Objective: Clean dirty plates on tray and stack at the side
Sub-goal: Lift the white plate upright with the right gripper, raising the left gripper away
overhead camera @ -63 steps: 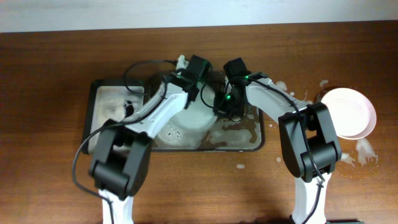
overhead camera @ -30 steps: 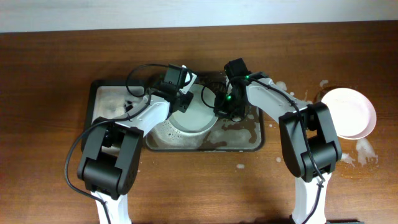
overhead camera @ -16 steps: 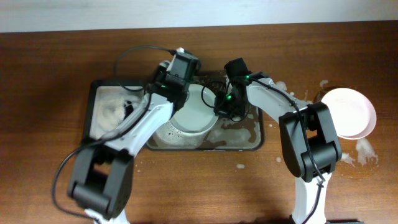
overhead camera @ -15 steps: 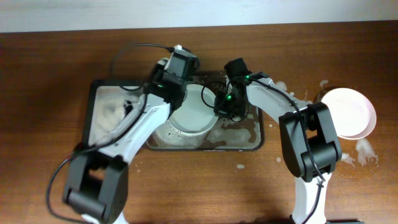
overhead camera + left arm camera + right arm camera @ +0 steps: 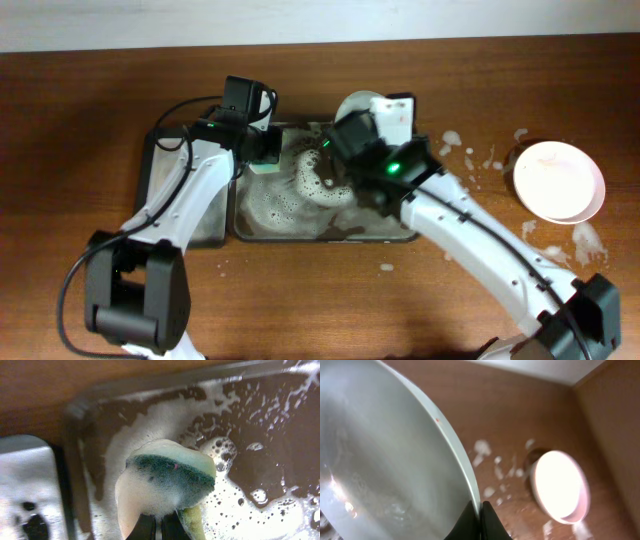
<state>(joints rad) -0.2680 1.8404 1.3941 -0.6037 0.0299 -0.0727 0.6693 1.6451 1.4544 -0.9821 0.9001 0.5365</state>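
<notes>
Tabletop (image 5: pixel 80 120): brown wood. It carries two trays side by side and, well apart to the right, one plate.
Tray (image 5: pixel 270 470): the larger, right-hand one, with a dark, wet floor ringed with suds. No plate can be made out lying in it, though foam may hide one.
Smaller tray (image 5: pixel 165 170): just beside the tray's left edge, with a grey floor.
Right arm (image 5: pixel 470 235): reaches from the near right across the tray's right end.
Held plate (image 5: pixel 385 460): white and wet, raised off the tray and tipped steeply. Overhead, only a crescent of it shows past the tray's far edge. A tiny red speck sits on the rim, and no streaks are evident on the face.
Side plate (image 5: pixel 558 180): white, lying flat on the tabletop at the far right, where the stack goes.
Foam splashes (image 5: pixel 452 140): dotted over the tabletop between the tray and the side plate.
Sponge (image 5: pixel 167 477): green-backed and lathered, hanging over the tray's left end near its wall.
Right gripper (image 5: pixel 474 512): clenched on the held plate's rim.
Left gripper (image 5: pixel 159 526): clamped on the sponge's lower end.
Governing relation: the side plate lies to the right of the right gripper, well apart, across splashed tabletop. The right arm is the nearer one by far.
Step in hand (judged): carrying a washed plate to the stack.
Next move (judged): swing the held plate right and level it before lowering it onto the side plate.
Risk (judged): the soapy rim may slip in the pinch.
</notes>
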